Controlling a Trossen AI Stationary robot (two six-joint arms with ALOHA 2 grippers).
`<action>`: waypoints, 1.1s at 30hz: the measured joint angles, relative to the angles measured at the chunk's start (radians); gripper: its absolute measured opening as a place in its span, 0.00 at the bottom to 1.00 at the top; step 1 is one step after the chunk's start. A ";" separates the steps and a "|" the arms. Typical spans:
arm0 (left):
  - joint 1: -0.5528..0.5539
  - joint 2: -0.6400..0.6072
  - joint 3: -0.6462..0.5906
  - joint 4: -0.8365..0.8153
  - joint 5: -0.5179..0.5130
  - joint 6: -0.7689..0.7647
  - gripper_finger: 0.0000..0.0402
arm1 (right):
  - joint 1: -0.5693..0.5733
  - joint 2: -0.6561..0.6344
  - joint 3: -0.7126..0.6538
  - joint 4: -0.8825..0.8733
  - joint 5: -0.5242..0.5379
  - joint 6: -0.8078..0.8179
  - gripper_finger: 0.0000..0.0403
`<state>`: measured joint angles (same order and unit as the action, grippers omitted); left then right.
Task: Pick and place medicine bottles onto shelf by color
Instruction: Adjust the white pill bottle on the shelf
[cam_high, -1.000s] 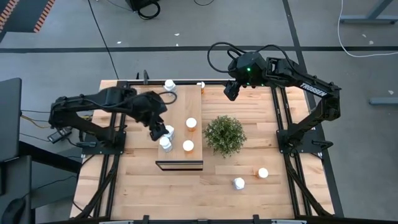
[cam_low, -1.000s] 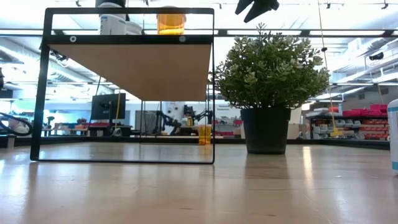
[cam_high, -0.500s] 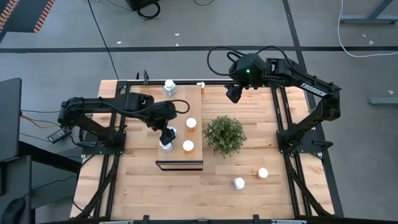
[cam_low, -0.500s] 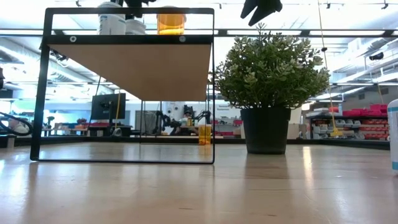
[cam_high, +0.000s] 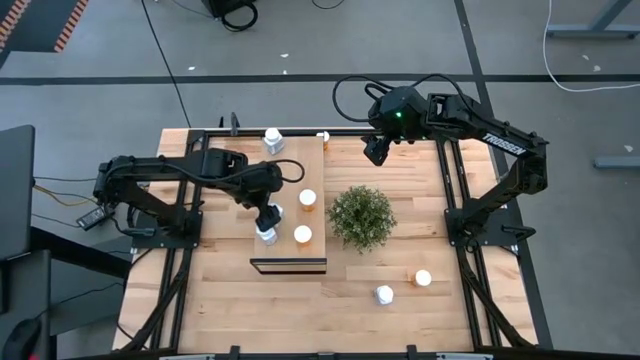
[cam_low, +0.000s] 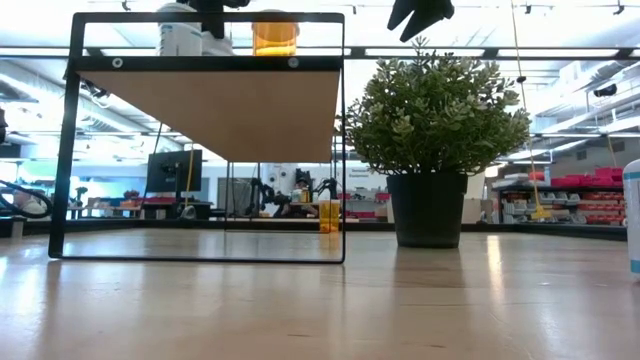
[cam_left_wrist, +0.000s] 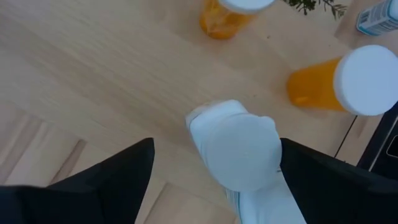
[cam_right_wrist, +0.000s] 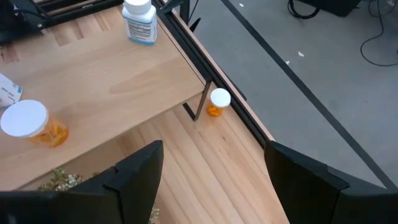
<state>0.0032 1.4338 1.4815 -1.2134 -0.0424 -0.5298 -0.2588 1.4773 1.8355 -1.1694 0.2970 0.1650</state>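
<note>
On the shelf (cam_high: 291, 165) a white bottle (cam_left_wrist: 239, 152) stands upright (cap up) — the left gripper (cam_high: 268, 214), spread wider than before, straddles it ungripped.

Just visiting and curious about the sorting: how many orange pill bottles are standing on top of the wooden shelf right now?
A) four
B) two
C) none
B: from above, two white-capped orange bottles stand on the shelf beside the plant. The left wrist view shows both orange bodies, while other orange ones sit on the table.
</note>
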 joint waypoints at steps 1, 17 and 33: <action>0.000 0.000 0.000 -0.002 -0.001 0.005 0.85 | 0.000 0.000 0.000 0.000 0.000 0.000 0.71; 0.092 0.000 0.000 -0.001 -0.072 0.149 0.52 | 0.000 0.000 0.000 0.001 0.000 0.029 0.71; 0.349 0.000 0.000 0.094 -0.101 0.343 0.52 | 0.000 0.000 0.000 0.001 0.000 0.071 0.71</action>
<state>0.3523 1.4338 1.4815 -1.1191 -0.1429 -0.1867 -0.2588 1.4773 1.8355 -1.1683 0.2974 0.2359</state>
